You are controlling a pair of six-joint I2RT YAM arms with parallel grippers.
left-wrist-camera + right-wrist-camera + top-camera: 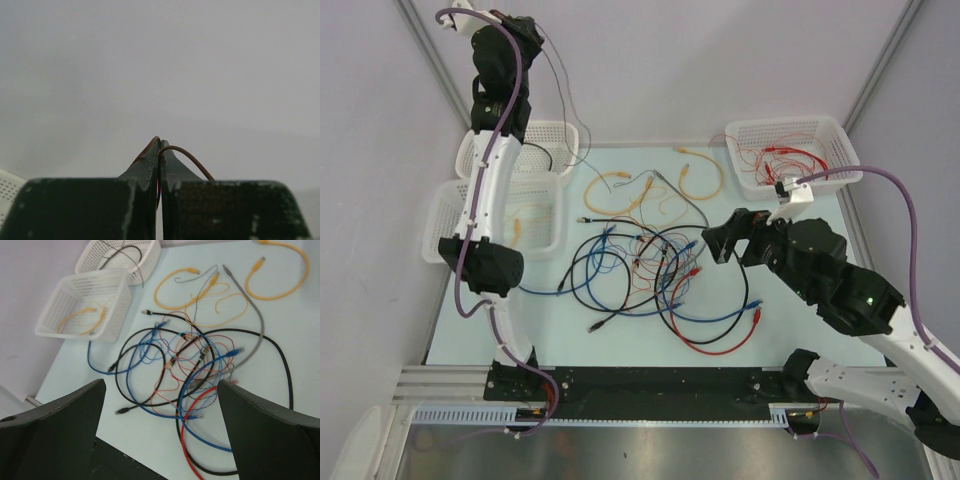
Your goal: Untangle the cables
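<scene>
A thin wire (192, 156) is pinched high in the left pincer (160, 144). The right pincer (161, 385) is spread above the cables (650, 275) tangled on the worktop (560, 335), where 2 strands could be snagged together.

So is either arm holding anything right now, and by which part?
The left gripper is shut on a thin brown wire, pinched partway along its length; no plug shows at the grip. The right gripper is open, holding nothing.
</scene>
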